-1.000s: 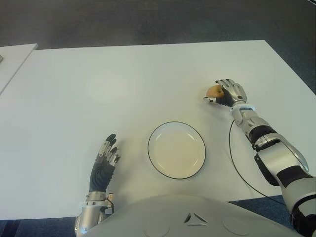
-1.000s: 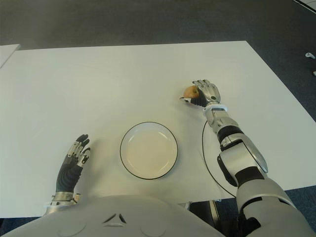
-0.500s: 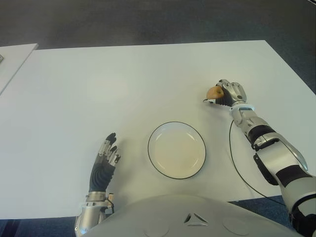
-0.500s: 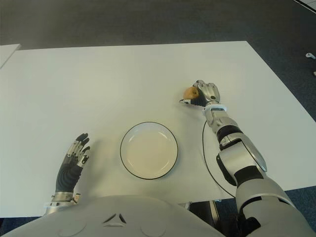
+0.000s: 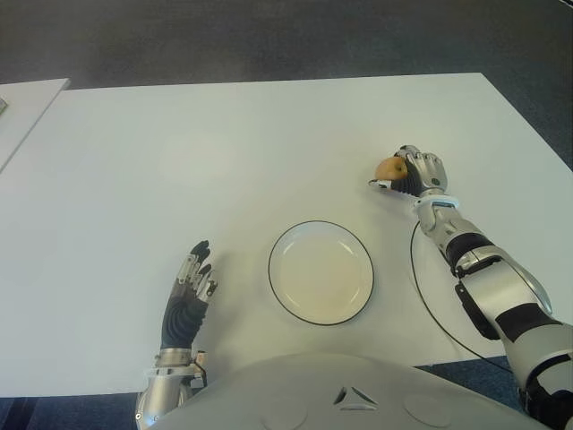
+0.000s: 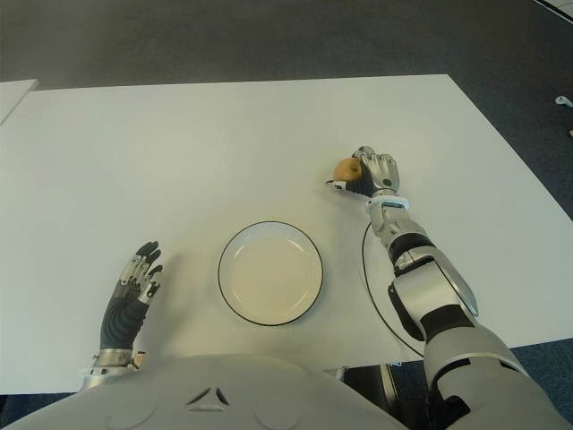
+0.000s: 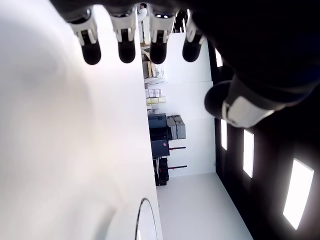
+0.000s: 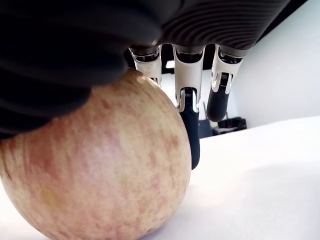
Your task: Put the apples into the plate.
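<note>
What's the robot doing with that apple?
The robot's right hand is wrapped around an apple on the far right part of the white table. The fingers curl over the apple's top. The plate sits nearer the robot and has nothing in it yet, so the apple has not gone in. The left hand shows to the left of the plate with its fingers spread, holding nothing.
</note>
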Controlling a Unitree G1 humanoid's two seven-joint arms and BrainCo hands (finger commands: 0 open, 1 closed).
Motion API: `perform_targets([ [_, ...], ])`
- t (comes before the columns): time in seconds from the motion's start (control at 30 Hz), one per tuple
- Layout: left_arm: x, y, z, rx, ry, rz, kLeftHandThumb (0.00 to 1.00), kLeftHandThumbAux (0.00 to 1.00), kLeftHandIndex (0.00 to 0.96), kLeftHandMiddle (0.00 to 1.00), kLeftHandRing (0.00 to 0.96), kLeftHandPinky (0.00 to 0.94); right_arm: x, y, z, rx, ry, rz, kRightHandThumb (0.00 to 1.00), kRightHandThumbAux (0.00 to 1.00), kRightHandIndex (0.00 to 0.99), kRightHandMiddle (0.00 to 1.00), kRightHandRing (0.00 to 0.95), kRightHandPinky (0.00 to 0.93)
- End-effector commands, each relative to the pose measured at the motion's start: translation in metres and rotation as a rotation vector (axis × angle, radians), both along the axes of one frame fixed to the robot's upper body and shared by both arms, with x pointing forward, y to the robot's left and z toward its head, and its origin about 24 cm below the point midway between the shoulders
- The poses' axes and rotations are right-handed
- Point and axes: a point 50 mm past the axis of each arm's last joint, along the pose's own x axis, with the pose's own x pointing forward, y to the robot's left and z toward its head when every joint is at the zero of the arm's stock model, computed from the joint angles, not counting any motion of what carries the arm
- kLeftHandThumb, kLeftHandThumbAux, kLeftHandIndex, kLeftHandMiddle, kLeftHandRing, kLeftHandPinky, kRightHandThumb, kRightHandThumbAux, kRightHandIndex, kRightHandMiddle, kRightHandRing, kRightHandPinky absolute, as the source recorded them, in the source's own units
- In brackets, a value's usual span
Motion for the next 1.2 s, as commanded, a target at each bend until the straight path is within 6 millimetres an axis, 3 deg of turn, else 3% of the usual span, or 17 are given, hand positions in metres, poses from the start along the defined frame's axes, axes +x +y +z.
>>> perform_targets([
  [0.03,-0.001,-0.001,-0.002,-0.019,0.004,0.005,0.051,0.517,0.000,0.000,0.000,0.000,-0.011,0.002,-0.014,0.032,0.047,0.021,0.736,0.708,0.441,0.850,0.827,0.816],
  [0.97,0.002,-0.005,-0.001,-0.030,0.003,0.003,0.024,0.515,0.000,0.000,0.000,0.000,-0.008,0.001,-0.006,0.082,-0.003,0.035,0.740,0.706,0.442,0.841,0.821,0.778],
  [1.2,0.003,-0.005,-0.001,-0.027,0.001,0.000,0.026,0.512,0.000,0.000,0.000,0.000,0.008,0.004,0.024,0.103,-0.105,0.092,0.740,0.705,0.442,0.838,0.818,0.756],
])
